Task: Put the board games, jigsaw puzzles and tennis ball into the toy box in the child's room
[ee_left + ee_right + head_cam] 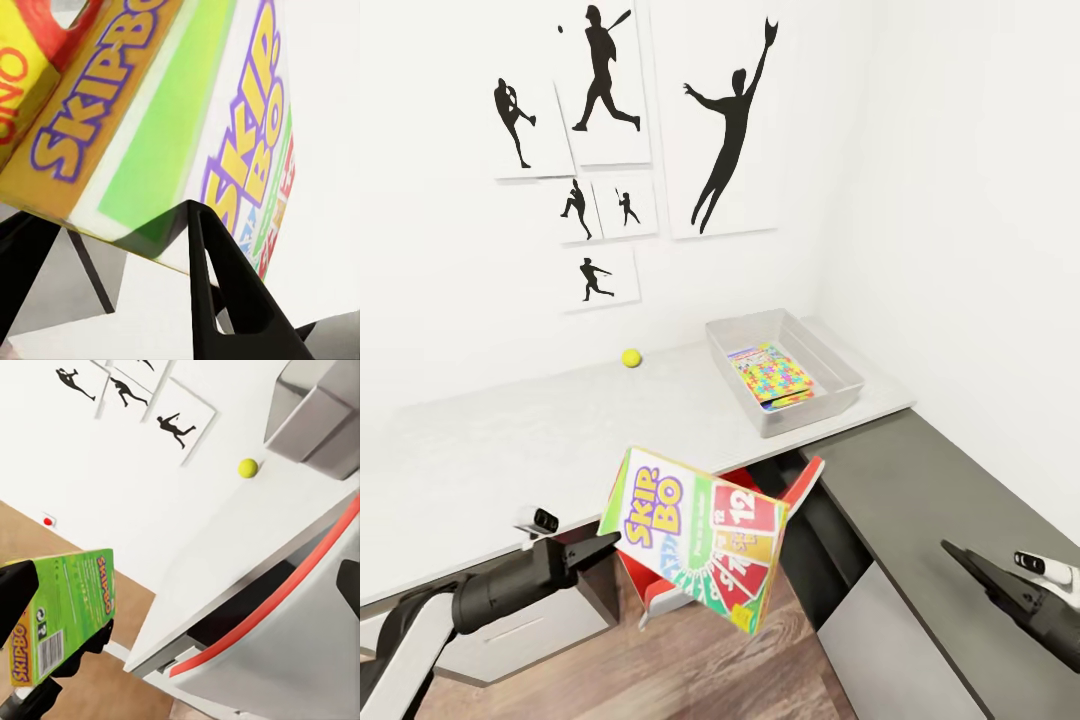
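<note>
Your left gripper [603,545] is clamped on the near corner of the Skip-Bo board game [695,540], holding it tilted in the air off the front edge of the table [510,440], above the red and grey chair [800,485]. The left wrist view shows both black fingers [225,292] pinching the box's edge. The toy box [840,370] sits at the far right end of the table, beyond the game and to its right, with a jigsaw puzzle [772,375] already lying inside. The game's long side runs roughly crosswise to the toy box's length, so I judge you will need to turn it as you carry it forward and right. The tennis ball [631,357] rests on the table just left of the toy box. Your right gripper [972,565] hangs over the dark counter [950,500] nearer the toy box; I cannot tell whether it is parted or closed
</note>
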You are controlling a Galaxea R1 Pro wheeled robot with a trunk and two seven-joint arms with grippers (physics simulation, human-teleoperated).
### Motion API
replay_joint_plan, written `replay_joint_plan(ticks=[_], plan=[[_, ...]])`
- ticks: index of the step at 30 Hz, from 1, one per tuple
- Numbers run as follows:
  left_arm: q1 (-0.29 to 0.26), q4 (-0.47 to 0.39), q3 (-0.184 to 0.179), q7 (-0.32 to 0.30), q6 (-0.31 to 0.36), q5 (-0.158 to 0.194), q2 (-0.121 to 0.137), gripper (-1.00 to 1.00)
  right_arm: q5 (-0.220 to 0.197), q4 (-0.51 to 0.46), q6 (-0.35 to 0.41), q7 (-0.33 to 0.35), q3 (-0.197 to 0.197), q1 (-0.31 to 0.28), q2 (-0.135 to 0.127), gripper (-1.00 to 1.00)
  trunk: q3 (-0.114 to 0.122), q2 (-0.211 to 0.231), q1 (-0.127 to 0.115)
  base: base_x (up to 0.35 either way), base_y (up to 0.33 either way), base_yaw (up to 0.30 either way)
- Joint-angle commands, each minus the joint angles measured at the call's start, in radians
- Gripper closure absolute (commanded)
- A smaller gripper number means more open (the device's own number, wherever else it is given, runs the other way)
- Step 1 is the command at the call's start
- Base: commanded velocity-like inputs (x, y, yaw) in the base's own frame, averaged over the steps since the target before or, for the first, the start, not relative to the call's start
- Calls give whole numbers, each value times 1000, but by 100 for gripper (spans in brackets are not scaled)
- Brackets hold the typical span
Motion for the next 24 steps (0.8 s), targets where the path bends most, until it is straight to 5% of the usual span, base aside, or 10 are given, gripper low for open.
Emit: replay_joint_plan(ticks=[1, 6, 13, 24], plan=[[0, 0, 1, -4, 2, 0, -4, 100, -3, 0, 10, 0, 0, -1, 0, -100, -1, -1, 0, 0, 0, 0], [1, 0, 4, -24, -5, 5, -38, 100, -3, 0, 11, -15, 4, -1, 1, -100, -1, -1, 0, 0, 0, 0], [4, 0, 3, -151, -16, 4, -44, 100, -3, 0, 10, -38, 7, -1, 1, -100, -1, -1, 0, 0, 0, 0], [8, 0, 5, -177, -15, 4, -58, 100, -3, 0, 8, -41, 6, -1, 1, -100, -1, -1, 0, 0, 0, 0]])
